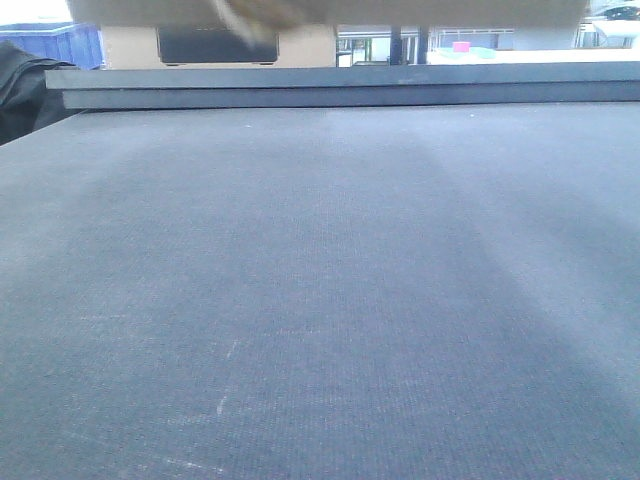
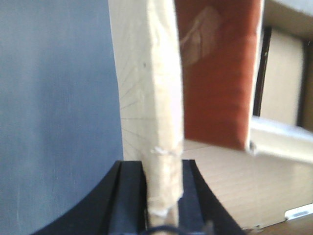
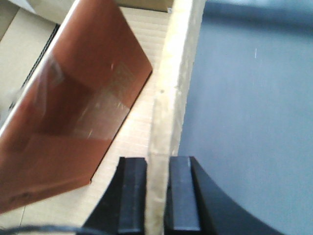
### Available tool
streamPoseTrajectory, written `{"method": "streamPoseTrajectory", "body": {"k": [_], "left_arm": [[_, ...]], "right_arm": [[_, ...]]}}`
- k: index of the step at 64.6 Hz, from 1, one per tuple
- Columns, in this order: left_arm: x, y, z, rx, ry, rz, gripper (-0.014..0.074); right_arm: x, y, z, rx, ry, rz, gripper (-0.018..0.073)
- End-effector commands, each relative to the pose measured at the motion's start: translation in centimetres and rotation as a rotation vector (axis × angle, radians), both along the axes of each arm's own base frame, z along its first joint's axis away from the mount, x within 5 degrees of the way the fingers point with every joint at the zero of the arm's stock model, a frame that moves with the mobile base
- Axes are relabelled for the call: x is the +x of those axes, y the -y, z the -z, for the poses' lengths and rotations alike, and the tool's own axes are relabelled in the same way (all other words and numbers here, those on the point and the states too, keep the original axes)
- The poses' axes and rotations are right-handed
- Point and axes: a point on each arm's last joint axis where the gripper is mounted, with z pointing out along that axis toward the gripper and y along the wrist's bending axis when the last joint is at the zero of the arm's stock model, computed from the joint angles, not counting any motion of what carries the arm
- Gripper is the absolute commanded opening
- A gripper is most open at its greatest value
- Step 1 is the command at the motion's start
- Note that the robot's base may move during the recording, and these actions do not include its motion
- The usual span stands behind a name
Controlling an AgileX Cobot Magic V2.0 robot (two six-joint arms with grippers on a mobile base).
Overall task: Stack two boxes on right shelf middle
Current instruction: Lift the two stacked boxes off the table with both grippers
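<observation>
My left gripper [image 2: 164, 164] is shut on the upright wall of an open cardboard box [image 2: 155, 73]. My right gripper [image 3: 157, 159] is shut on the opposite wall of the same box [image 3: 178, 58]. A glossy brown panel leans inside the box, over its cardboard floor, in the left wrist view [image 2: 215, 73] and in the right wrist view [image 3: 83, 98]. In the front view the underside of a cardboard box [image 1: 330, 10] shows along the top edge. A second cardboard box [image 1: 130, 48] with a dark handle slot stands behind it at the back left.
A wide dark grey board [image 1: 320, 300] fills the front view, with a dark raised rail [image 1: 340, 85] along its far edge. The same grey surface lies outside the box walls in the left wrist view [image 2: 54, 98] and the right wrist view [image 3: 254, 98].
</observation>
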Motion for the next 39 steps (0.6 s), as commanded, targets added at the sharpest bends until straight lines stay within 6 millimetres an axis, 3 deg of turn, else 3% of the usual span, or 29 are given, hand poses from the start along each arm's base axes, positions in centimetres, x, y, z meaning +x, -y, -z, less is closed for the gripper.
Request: {"method": "streamPoseTrajectory", "body": {"k": [1,39], "left_arm": [[-1.0,-0.42,-1.57,-0.018,0.076,-0.007,-0.0111],[-0.73,-0.32,-1.38,-0.018,0.069,-0.006,-0.0111]], "right_arm": [[-0.31,0.55,-0.85,-0.019,0.059,0.023,-0.0154],[-0.21,0.53,-0.83,-0.018,0.061,0.024,-0.0154]]}}
